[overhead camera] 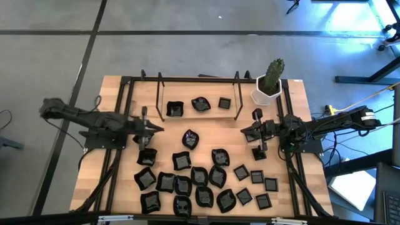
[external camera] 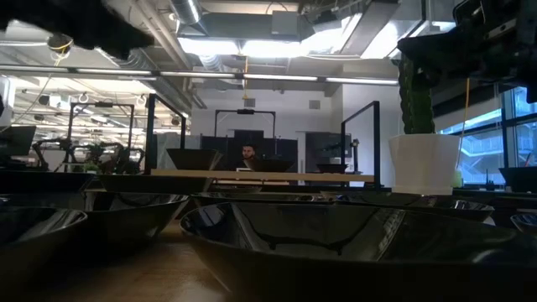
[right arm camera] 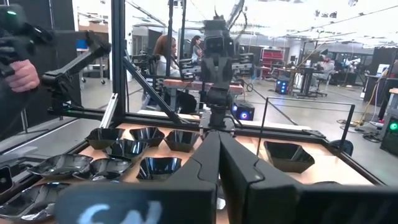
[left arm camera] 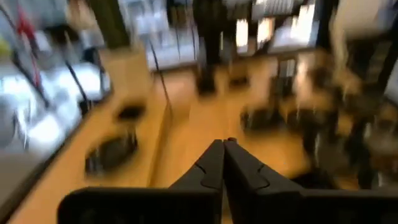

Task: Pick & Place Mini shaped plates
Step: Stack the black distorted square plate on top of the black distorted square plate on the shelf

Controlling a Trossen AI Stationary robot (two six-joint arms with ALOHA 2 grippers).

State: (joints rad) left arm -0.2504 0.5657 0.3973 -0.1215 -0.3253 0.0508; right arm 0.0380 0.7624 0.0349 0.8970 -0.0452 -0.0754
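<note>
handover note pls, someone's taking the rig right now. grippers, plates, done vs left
Left gripper: shut, empty, over the table's left-centre.
Right gripper: shut, empty, at right-centre, near the cactus pot.
Mini shaped plates: three sit inside the black wire frame at the far side: one at left, one in the middle, one at right.
One plate lies alone mid-table; about twenty more are clustered along the near half.
Done: apparently three placed. Left: the rest. Neither arm is carrying a plate.

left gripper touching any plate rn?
No. High view puts the left gripper beside the mini shaped plates, but it is well above them; left wrist view shows shut fingers, empty.
</note>
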